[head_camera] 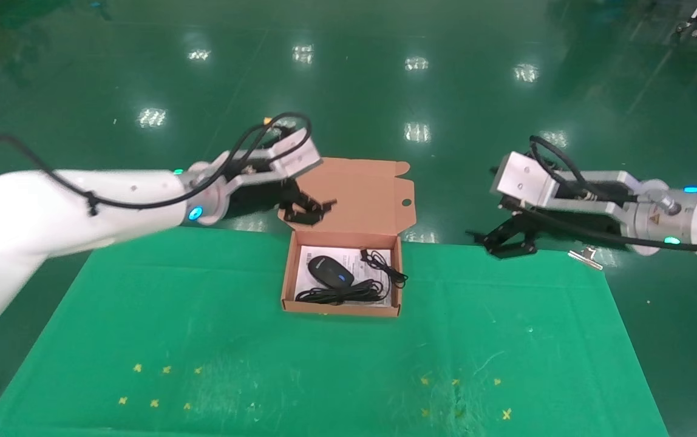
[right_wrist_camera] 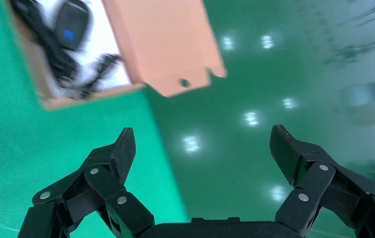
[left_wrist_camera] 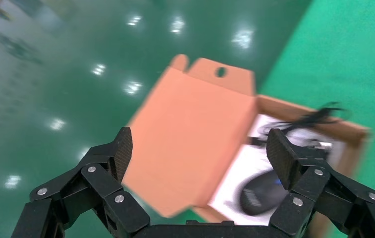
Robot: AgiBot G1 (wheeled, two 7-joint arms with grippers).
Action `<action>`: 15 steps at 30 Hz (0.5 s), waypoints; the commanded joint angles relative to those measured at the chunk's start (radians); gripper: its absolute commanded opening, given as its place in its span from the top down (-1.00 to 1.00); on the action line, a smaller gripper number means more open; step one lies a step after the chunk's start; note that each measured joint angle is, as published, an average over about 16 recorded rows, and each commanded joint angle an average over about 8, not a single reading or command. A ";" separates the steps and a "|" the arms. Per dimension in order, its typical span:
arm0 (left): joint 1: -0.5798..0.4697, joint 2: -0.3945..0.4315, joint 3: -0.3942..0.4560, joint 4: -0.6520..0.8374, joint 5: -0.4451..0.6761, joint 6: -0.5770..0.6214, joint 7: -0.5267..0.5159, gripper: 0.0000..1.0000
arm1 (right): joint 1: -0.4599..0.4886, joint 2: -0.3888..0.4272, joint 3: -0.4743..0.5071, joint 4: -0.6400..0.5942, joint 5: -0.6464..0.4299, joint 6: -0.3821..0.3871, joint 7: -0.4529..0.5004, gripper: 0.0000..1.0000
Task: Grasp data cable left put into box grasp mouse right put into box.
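Observation:
The brown cardboard box (head_camera: pixel 339 308) stands open at the middle back of the green mat, its lid (head_camera: pixel 360 194) tilted back. Inside, on the white sheet, lie the black mouse (head_camera: pixel 330 271) with its thin cord (head_camera: pixel 385 267) and the bundled data cable (head_camera: pixel 339 295) along the front wall. My left gripper (head_camera: pixel 307 209) is open and empty, hovering by the lid's left side. In the left wrist view the gripper (left_wrist_camera: pixel 199 146) faces the lid (left_wrist_camera: pixel 190 139) and the mouse (left_wrist_camera: pixel 259 194). My right gripper (head_camera: pixel 509 240) is open and empty over the table's back edge, right of the box. The right wrist view shows that gripper (right_wrist_camera: pixel 203 141), the mouse (right_wrist_camera: pixel 71 22) and the cable (right_wrist_camera: pixel 46 47).
The green mat (head_camera: pixel 324 376) carries small yellow cross marks at the front left and front right. A small silver metal piece (head_camera: pixel 585 256) lies at the mat's back right corner. Beyond the table's back edge is the glossy green floor (head_camera: pixel 385 79).

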 commanded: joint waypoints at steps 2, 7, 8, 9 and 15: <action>0.032 -0.035 -0.040 -0.029 -0.053 0.053 0.005 -1.00 | -0.037 0.005 0.052 0.005 0.045 -0.048 -0.012 -1.00; 0.084 -0.092 -0.106 -0.077 -0.139 0.139 0.014 -1.00 | -0.097 0.014 0.137 0.012 0.120 -0.126 -0.033 -1.00; 0.094 -0.103 -0.119 -0.086 -0.156 0.156 0.016 -1.00 | -0.108 0.016 0.154 0.014 0.134 -0.141 -0.037 -1.00; 0.104 -0.114 -0.132 -0.096 -0.173 0.173 0.017 -1.00 | -0.120 0.017 0.171 0.015 0.149 -0.156 -0.041 -1.00; 0.160 -0.176 -0.202 -0.147 -0.265 0.266 0.027 -1.00 | -0.184 0.027 0.262 0.023 0.228 -0.240 -0.062 -1.00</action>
